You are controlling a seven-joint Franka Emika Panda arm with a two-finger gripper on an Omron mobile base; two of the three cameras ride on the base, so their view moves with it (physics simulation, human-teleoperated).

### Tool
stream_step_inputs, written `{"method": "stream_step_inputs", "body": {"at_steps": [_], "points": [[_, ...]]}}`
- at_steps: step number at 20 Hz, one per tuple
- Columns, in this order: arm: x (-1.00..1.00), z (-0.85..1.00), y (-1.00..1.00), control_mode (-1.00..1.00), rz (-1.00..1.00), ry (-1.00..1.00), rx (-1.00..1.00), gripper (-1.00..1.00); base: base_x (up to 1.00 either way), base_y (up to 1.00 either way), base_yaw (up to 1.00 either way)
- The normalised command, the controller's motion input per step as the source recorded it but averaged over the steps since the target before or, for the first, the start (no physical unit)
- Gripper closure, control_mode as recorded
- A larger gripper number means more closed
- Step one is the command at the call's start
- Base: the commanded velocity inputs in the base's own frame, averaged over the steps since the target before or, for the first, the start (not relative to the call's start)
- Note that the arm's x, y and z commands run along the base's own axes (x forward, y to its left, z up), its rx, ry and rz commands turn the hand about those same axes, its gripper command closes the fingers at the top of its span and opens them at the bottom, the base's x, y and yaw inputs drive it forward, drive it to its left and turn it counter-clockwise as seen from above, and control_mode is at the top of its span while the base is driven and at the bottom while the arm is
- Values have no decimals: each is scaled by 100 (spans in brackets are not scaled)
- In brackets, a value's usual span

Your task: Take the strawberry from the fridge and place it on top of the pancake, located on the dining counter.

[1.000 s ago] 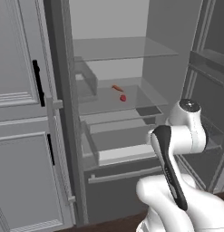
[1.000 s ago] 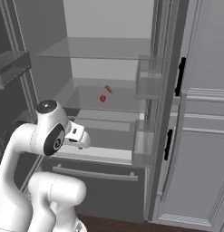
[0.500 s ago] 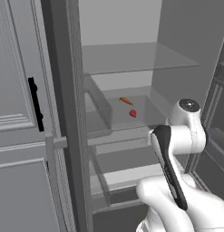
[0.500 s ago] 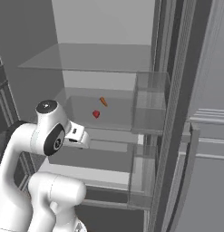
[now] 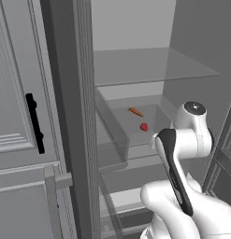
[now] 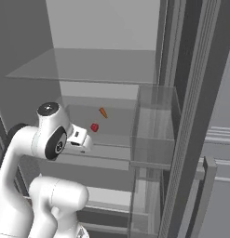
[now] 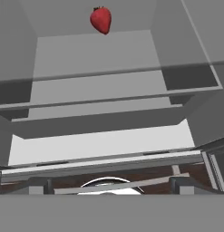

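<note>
Base driving closer, fridge (image 5: 135, 93) looming larger. Strawberry (image 7: 101, 20) lying unpicked at twelve o'clock on its shelf; I'm keeping the gripper released, empty; pick and placing remaining.

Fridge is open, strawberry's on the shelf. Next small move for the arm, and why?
Probably reach the gripper forward and up toward the strawberry. It lies on the glass shelf inside the fridge, in front of the orange-red item. In the hand view it sits well ahead near the top, and the arm is folded close to the base.
</note>
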Motion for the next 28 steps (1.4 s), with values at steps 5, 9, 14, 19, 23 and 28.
{"method": "stream_step_inputs", "body": {"at_steps": [5,9,14,19,23,28], "points": [[29,0,0,-100,2,-1,0,-100,7,0,0],[44,0,0,-100,6,-32,0,-100,0,0,0],[48,1,0,-100,-2,-24,0,-100,0,0,0],[66,-3,0,-100,-7,0,0,-100,0,0,0],[81,-3,8,-100,-10,9,0,-100,0,0,0],[71,-4,0,-100,-1,8,1,-100,0,0,0]]}}
